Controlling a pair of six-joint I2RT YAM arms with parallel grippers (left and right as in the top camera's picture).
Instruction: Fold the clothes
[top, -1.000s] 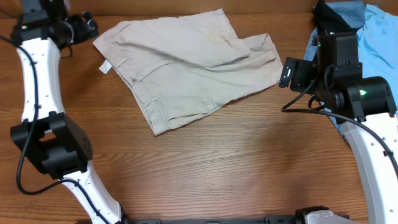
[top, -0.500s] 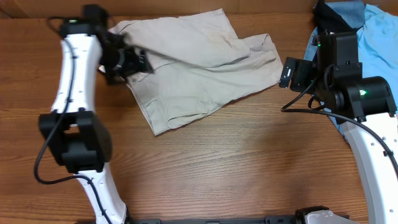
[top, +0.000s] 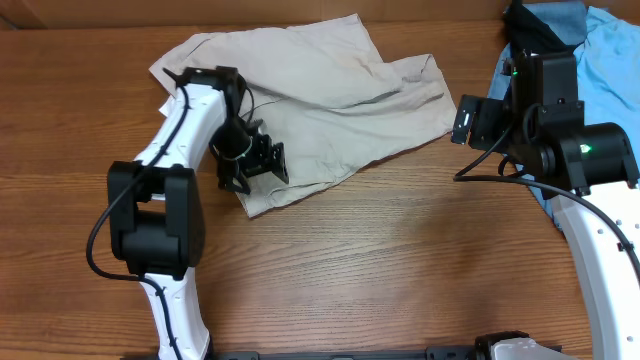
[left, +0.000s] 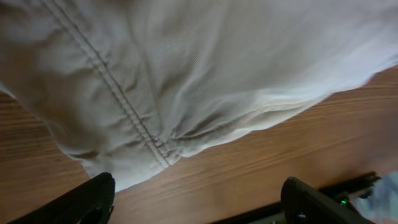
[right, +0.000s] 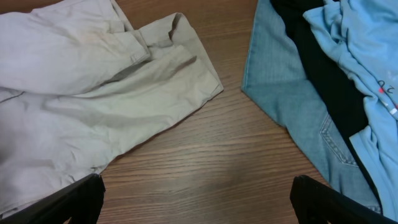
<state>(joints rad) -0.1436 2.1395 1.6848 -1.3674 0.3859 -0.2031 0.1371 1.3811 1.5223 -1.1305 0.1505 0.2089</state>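
The beige shorts (top: 320, 95) lie crumpled and spread on the wooden table at the back middle; they also show in the left wrist view (left: 186, 81) and the right wrist view (right: 93, 93). My left gripper (top: 262, 165) is open and empty, hovering over the shorts' near left part by the lower hem; its fingers (left: 198, 202) frame bare wood below the hem. My right gripper (top: 466, 118) is open and empty, just right of the shorts' right edge; its fingers (right: 199, 199) frame bare wood.
A pile of other clothes lies at the right edge: a light blue garment (top: 610, 60), denim (right: 292, 99) and a black piece (right: 323, 68). Bare wooden table (top: 380, 260) fills the front.
My left arm has swung from the table's far left corner across to the shorts and now hovers over their near left part. The right arm has not moved.
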